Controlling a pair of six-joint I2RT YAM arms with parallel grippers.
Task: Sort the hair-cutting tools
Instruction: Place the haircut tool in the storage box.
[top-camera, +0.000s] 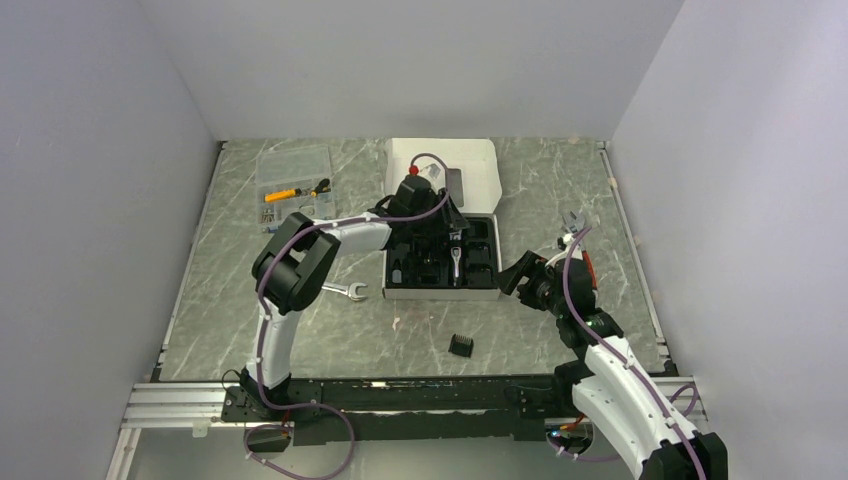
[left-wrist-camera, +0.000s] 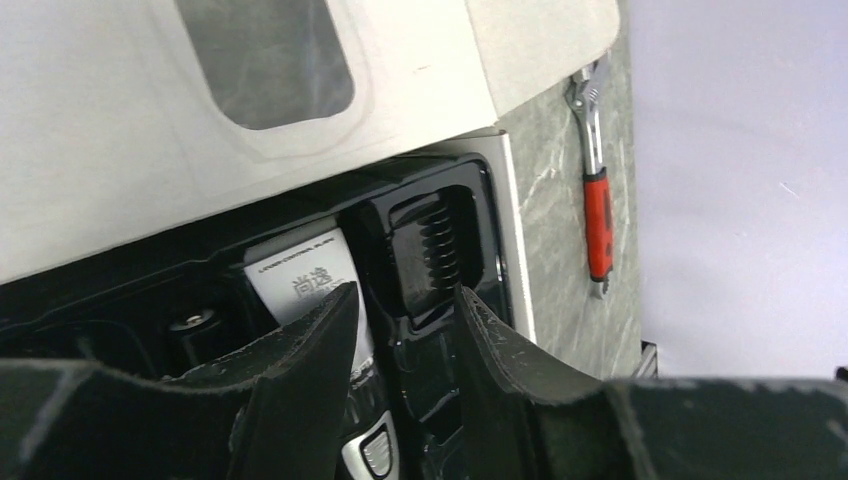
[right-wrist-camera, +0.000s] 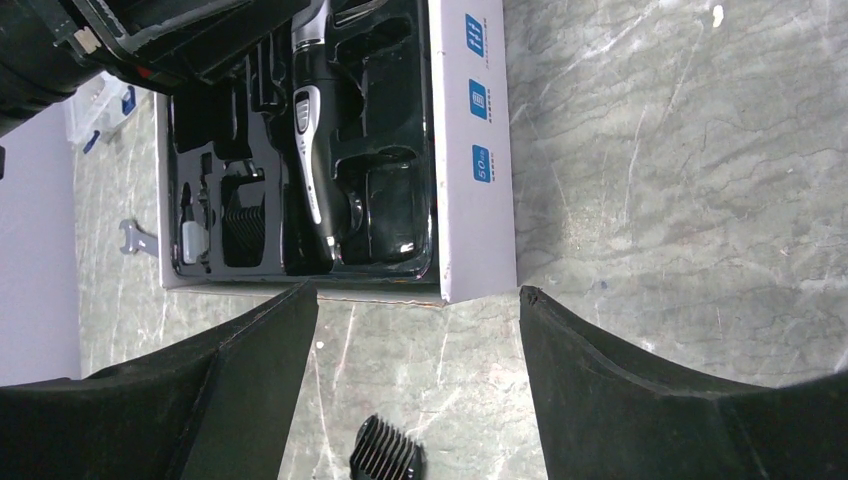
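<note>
Spread wide and empty, my right gripper (right-wrist-camera: 418, 292) has the loose comb attachment (right-wrist-camera: 388, 458) just back toward my wrist, between the fingers; my left gripper (left-wrist-camera: 405, 292), parted empty over the clipper tray (left-wrist-camera: 425, 395), is farther off.

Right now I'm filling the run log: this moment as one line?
left gripper: jaws open above case | right gripper: jaws open, empty | clipper: in case | one comb attachment: loose on table

A white box (top-camera: 440, 294) with a black tray sits on the table (top-camera: 300, 345). The left hand (top-camera: 447, 222) hangs over the box. The right hand (top-camera: 517, 272) is just right of it. A small black comb (top-camera: 461, 345) lies in front of the box, and a silver wrench (top-camera: 345, 291) lies to its left.
</note>
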